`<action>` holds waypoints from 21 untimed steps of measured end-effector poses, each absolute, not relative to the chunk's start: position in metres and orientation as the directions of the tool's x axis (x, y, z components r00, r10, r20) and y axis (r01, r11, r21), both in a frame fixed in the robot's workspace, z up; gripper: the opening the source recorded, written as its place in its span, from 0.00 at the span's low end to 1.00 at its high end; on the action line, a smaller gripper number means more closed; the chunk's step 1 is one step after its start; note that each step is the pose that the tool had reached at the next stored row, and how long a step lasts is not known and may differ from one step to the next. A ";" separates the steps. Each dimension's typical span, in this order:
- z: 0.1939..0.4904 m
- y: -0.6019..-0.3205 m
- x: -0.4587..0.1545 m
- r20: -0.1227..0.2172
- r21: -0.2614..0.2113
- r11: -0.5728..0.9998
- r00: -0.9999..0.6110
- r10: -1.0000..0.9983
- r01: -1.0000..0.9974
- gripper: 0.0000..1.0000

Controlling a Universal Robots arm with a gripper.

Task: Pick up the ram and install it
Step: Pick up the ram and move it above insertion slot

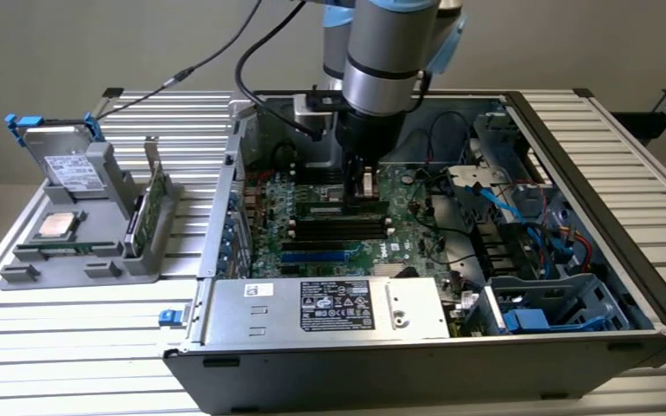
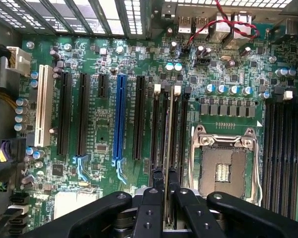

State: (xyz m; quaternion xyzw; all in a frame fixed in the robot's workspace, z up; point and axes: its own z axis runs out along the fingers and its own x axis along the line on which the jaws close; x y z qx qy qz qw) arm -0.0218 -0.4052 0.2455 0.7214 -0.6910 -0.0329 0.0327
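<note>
In the wrist view the ram [image 2: 168, 134] appears edge-on as a thin strip, with my gripper [image 2: 165, 181] shut on it between the two black fingers [image 2: 155, 186]. It stands in line with the black memory slots [image 2: 159, 124] beside the empty processor socket [image 2: 222, 168]. I cannot tell whether it touches a slot. In the exterior view my gripper [image 1: 362, 195] reaches down into the open computer case [image 1: 610, 173], just above the motherboard [image 1: 310, 234] and its row of memory slots [image 1: 333, 227].
A grey holder [image 1: 79, 260] at the exterior view's left carries a hard drive [image 1: 67, 165], a square processor [image 1: 55, 224] and an upright expansion card [image 1: 153, 204]. The power supply [image 1: 322, 308] and cables [image 1: 519, 217] crowd the case. Blue and black expansion slots [image 2: 120, 119] lie beside the memory slots.
</note>
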 end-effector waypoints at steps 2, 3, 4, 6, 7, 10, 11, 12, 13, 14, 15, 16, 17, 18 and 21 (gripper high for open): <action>0.242 -0.405 -0.021 -0.002 0.094 -0.039 0.039 -0.999 -0.995 0.14; 0.241 -0.406 -0.021 -0.002 0.095 -0.037 0.037 -0.999 -0.995 0.14; 0.239 -0.406 -0.020 -0.002 0.096 -0.036 0.036 -0.999 -0.995 0.14; 0.237 -0.406 -0.020 -0.002 0.098 -0.034 0.033 -0.999 -0.995 0.14; 0.236 -0.406 -0.019 -0.002 0.099 -0.033 0.033 -0.999 -0.995 0.14; 0.232 -0.406 -0.019 -0.002 0.103 -0.031 0.031 -1.000 -0.994 0.14; 0.231 -0.406 -0.019 -0.003 0.106 -0.031 0.031 -1.000 -0.994 0.14; 0.230 -0.406 -0.019 -0.003 0.109 -0.031 0.031 -1.000 -0.994 0.14; 0.229 -0.406 -0.019 -0.002 0.113 -0.031 0.031 -1.000 -0.993 0.14; 0.229 -0.406 -0.019 0.001 0.115 -0.031 0.031 -1.000 -0.993 0.14; 0.229 -0.406 -0.019 0.004 0.117 -0.030 0.031 -1.000 -0.993 0.14; 0.229 -0.406 -0.019 0.008 0.119 -0.030 0.031 -0.999 -0.992 0.14; 0.229 -0.406 -0.018 0.010 0.119 -0.029 0.031 -0.999 -0.992 0.14; 0.229 -0.405 -0.018 0.012 0.119 -0.029 0.031 -0.999 -0.992 0.14; 0.229 -0.404 -0.018 0.025 0.120 -0.028 0.031 -0.999 -0.992 0.14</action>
